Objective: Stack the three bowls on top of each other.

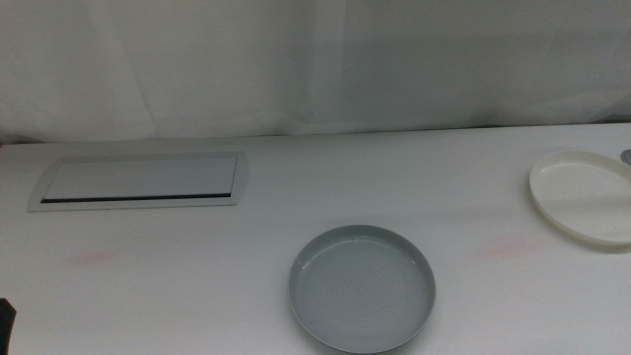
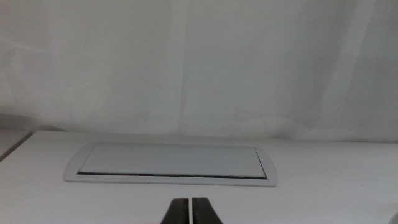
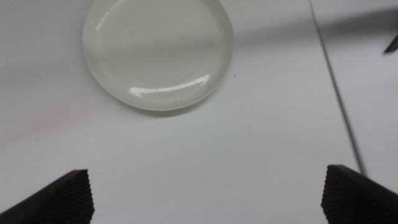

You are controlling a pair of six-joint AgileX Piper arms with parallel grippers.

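Note:
A grey bowl [image 1: 362, 288] sits upright on the white table near the front centre. A cream-white bowl [image 1: 587, 195] sits at the right edge of the middle view and also shows in the right wrist view [image 3: 158, 53]. The mint green bowl is out of view. My right gripper [image 3: 217, 196] is wide open and empty above the bare table, a short way in front of the cream-white bowl. My left gripper [image 2: 191, 213] is shut and empty. It is low at the front left and faces the flat panel. Only a dark bit of it [image 1: 5, 325] shows in the middle view.
A flat white rectangular panel with a dark slot [image 1: 138, 180] lies in the table at the back left and also shows in the left wrist view [image 2: 171, 163]. A white curtain hangs behind the table. The table's side edge [image 3: 336, 87] runs close to the cream-white bowl.

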